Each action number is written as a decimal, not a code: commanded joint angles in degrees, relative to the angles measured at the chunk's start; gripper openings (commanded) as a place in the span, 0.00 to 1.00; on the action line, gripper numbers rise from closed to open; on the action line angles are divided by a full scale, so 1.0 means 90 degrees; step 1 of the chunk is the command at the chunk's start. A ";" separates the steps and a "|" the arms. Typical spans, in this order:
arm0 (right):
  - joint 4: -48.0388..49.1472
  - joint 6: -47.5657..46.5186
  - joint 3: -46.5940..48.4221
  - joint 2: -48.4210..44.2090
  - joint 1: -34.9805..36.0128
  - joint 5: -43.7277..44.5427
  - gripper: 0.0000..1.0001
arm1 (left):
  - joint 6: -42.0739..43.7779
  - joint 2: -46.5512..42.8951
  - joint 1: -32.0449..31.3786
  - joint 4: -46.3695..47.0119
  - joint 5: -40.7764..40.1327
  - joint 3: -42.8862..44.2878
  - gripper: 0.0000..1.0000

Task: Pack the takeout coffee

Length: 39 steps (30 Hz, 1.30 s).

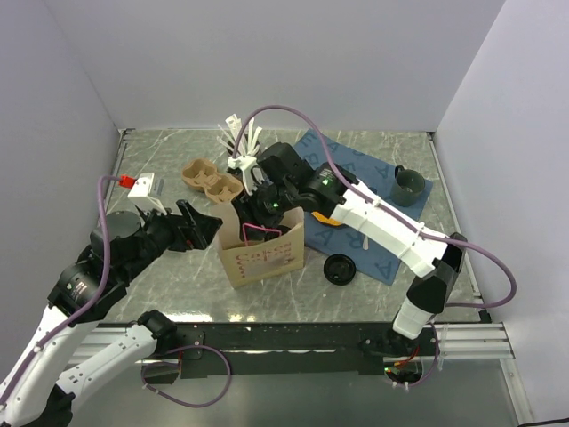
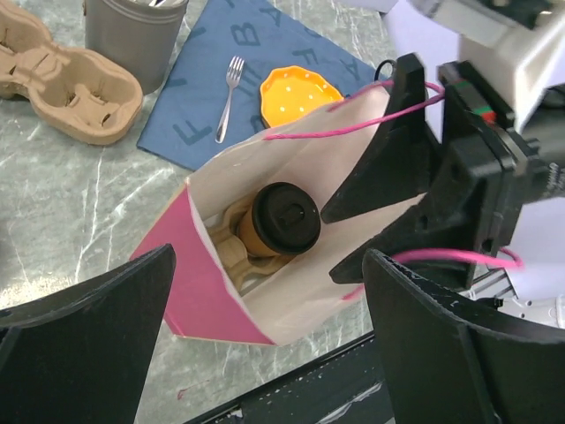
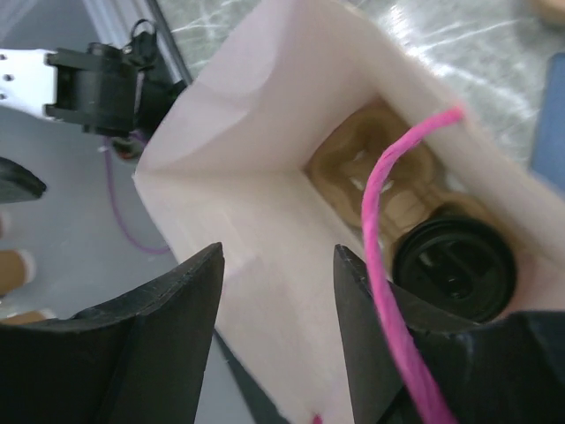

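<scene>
The takeout coffee (image 2: 285,217), a brown paper cup with a black sip lid, stands in a cardboard carrier inside the open paper bag (image 1: 262,253). In the right wrist view its lid (image 3: 455,269) shows beside the carrier (image 3: 384,163). My right gripper (image 1: 264,200) hangs open over the bag's mouth, its fingers (image 2: 388,168) over its left-middle part, with the pink handle (image 3: 388,230) lying against one finger. It holds nothing (image 3: 278,340). My left gripper (image 1: 203,226) is open and empty just left of the bag, apart from it (image 2: 265,344).
An empty cardboard cup carrier (image 1: 211,178) and a grey cup of utensils (image 2: 132,35) stand behind the bag. A blue mat (image 1: 356,191) holds a fork (image 2: 228,97), an orange dish (image 2: 298,95) and a dark cup (image 1: 409,184). A loose black lid (image 1: 340,269) lies right of the bag.
</scene>
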 commanded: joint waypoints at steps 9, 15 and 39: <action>0.0373 0.0746 0.0431 -0.0399 -0.0306 -0.1207 0.54 | 0.0284 0.0089 -0.0022 0.0173 -0.0251 0.0264 0.92; 0.0811 0.1185 0.0647 -0.0633 -0.0345 -0.0280 0.51 | 0.0586 0.0137 -0.0022 0.0163 -0.0437 0.0411 0.93; 0.1448 0.2181 0.0119 -0.1024 -0.0433 -0.0777 0.49 | 0.0928 0.0245 -0.0022 -0.0461 -0.0661 0.0958 0.87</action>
